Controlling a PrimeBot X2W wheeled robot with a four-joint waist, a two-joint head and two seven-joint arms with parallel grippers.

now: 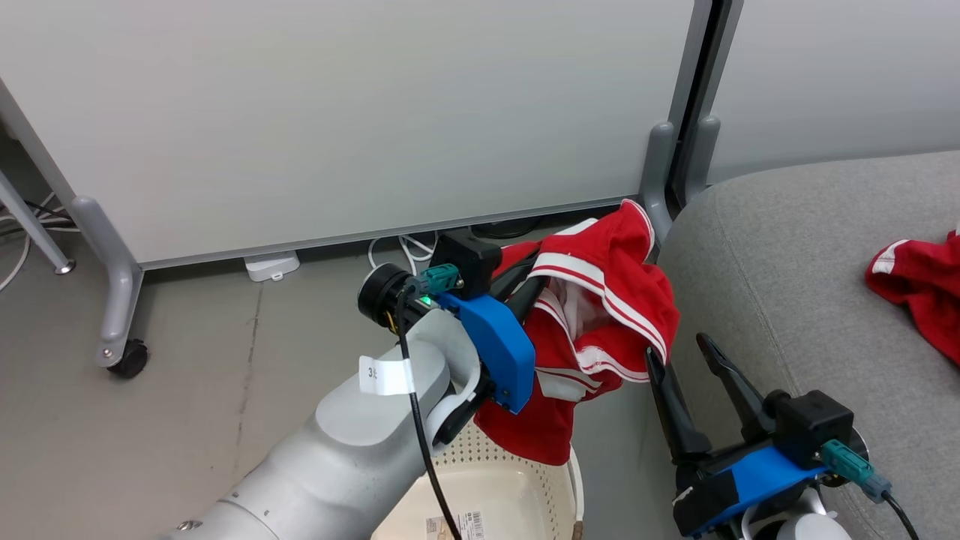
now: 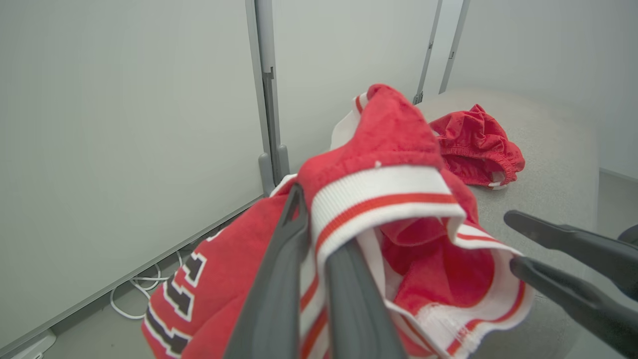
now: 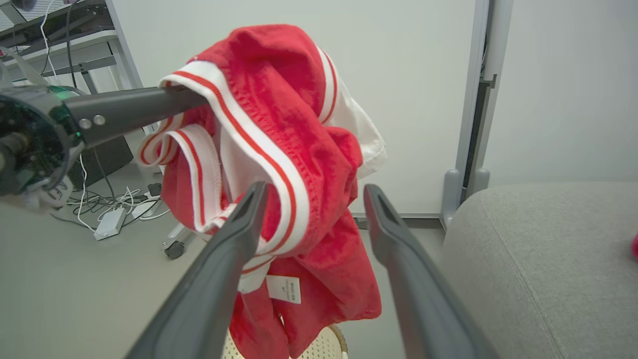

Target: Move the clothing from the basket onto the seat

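Pinched one soft red jersey [image 1: 600, 300], its ribbed trim white-striped, in the clamped left gripper [image 1: 527, 285] above the perforated cream basket [image 1: 517, 480]; had the right gripper [image 1: 679, 349] spread wide and empty beside the grey fabric seat [image 1: 787, 247]. Counted two garments, the crumpled shorts [image 1: 919, 289] lying on the seat. Could not read the jersey's black-white lettering or its white tag.

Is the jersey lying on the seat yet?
No, the jersey hangs from the shut left tool over the basket, beside the seat.
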